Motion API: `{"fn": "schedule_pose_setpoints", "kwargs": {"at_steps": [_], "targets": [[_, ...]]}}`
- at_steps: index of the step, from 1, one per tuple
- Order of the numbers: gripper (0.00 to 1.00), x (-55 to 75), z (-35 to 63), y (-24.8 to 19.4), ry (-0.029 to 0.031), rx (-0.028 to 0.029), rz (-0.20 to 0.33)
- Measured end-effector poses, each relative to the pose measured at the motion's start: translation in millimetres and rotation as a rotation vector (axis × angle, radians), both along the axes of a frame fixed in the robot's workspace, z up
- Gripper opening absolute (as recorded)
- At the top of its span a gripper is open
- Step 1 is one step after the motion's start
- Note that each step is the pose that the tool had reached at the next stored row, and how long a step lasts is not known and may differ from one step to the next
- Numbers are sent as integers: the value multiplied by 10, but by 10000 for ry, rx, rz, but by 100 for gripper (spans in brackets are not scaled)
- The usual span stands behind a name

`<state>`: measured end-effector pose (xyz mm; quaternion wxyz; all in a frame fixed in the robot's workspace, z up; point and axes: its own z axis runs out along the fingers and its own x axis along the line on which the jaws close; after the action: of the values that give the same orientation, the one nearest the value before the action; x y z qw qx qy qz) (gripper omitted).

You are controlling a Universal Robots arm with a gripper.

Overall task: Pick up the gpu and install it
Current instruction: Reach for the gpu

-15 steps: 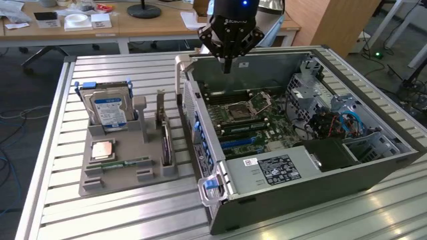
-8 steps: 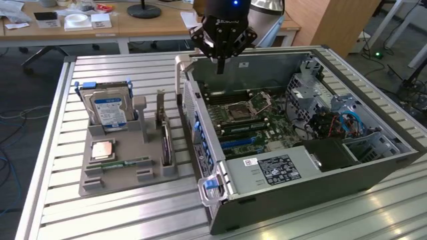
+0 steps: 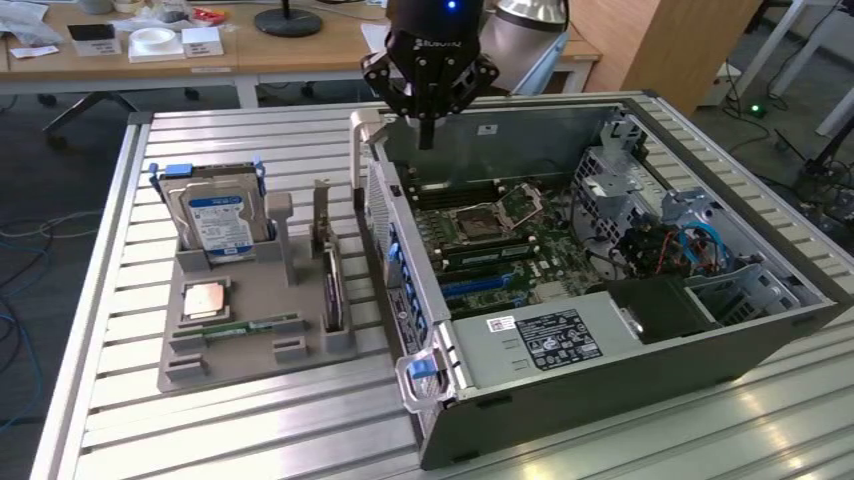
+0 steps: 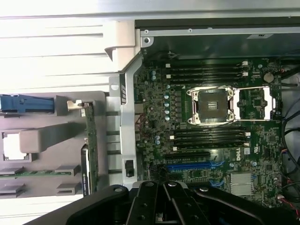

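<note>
The claw (image 3: 427, 132) is hanging pressed together, pinching nothing, above the open case (image 3: 587, 330) near its back wall. The gpu (image 3: 328, 278) is standing on edge in the gray holder (image 3: 234, 355) on the desk (image 3: 200, 435), just beside the case.

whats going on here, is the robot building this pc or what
Sort of. The robot arm's gripper hangs shut and empty above the open computer case. The gpu it is meant to install stands upright in the grey parts holder beside the case, not yet picked up.
</note>
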<state>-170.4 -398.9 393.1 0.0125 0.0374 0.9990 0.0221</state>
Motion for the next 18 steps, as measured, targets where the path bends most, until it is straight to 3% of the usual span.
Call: {"fn": "schedule_pose_setpoints", "kwargs": {"at_steps": [18], "targets": [[11, -343, -7, 0, 0, 0, 0]]}}
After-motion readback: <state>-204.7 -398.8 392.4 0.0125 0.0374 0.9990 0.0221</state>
